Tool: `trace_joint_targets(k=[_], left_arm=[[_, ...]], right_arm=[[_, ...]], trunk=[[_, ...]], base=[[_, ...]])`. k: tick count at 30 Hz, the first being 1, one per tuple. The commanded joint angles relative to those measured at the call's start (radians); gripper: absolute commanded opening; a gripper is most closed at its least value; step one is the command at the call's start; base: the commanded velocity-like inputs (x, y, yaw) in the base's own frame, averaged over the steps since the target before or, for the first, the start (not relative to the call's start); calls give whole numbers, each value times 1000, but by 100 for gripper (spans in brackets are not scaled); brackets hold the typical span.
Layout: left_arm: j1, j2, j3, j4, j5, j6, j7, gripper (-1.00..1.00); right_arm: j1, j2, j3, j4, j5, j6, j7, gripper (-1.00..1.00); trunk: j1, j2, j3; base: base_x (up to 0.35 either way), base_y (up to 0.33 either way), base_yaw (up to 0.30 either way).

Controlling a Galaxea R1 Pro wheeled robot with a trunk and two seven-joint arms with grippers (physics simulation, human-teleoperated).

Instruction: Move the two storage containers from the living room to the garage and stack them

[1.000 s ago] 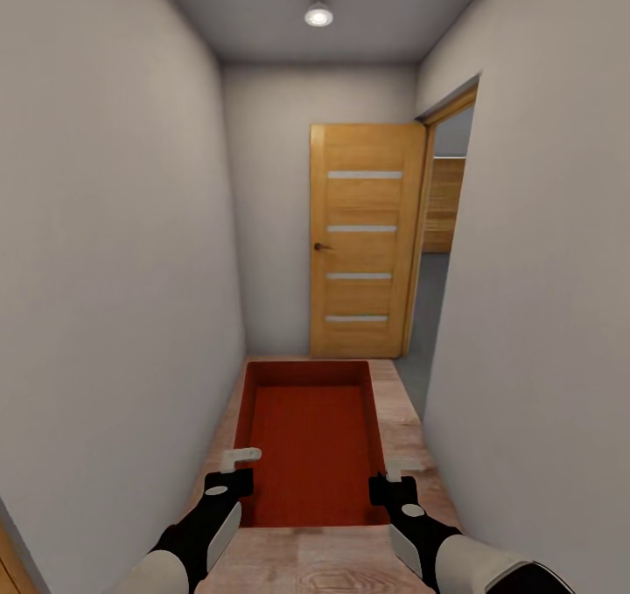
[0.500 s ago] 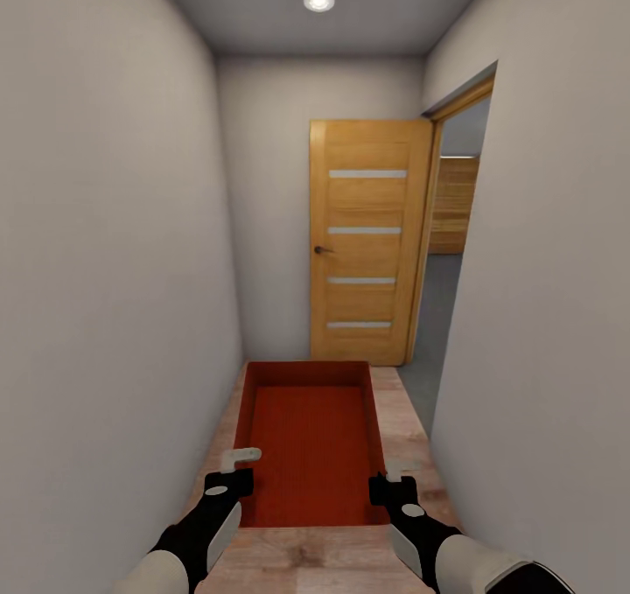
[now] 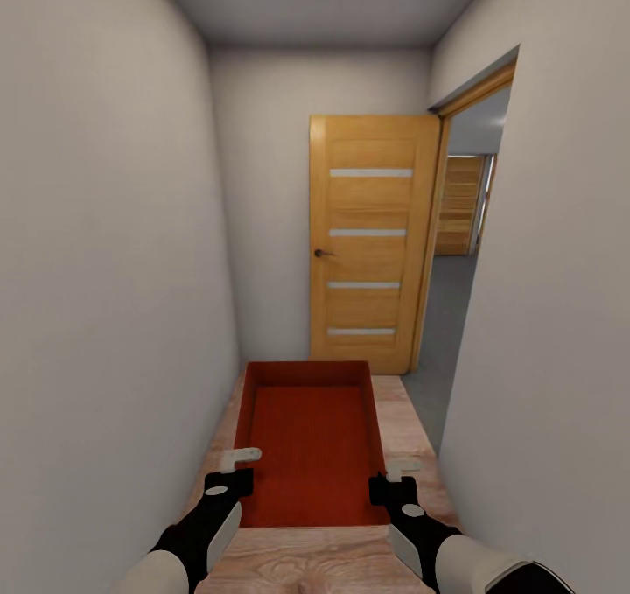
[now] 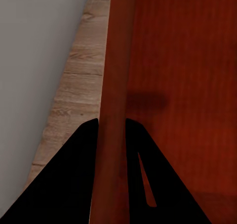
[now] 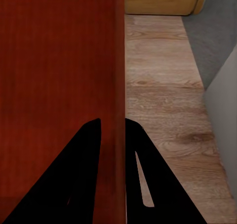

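Observation:
An orange-red storage container is held out in front of me above a light wood plank floor in a narrow hallway. My left gripper is shut on its left wall, with a dark finger on each side of the wall. My right gripper is shut on its right wall in the same way. The container is empty and level. The second container is out of view.
Pale walls stand close on both sides. A wooden door with several glass slits stands open at the hallway's end. To its right a doorway gives onto a room with a dark grey floor.
The whole view has shifted: door and doorway appear larger and closer, and more of the room beyond shows. Container and grippers keep the same place in the picture.

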Motion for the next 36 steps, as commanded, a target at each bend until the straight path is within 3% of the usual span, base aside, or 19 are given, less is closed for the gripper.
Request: trace_joint_targets(k=[1,36], left_arm=[[-1,48,11,-4,9,7,13,-100],[-1,48,11,-4,9,7,13,-100]], right_arm=[[0,0,-36,-3,12,2,-1,-100],[0,0,-36,-3,12,2,-1,-100]], trunk=[[1,-1,-2],[1,-1,-2]], base=[[322,0,0],[322,0,0]])
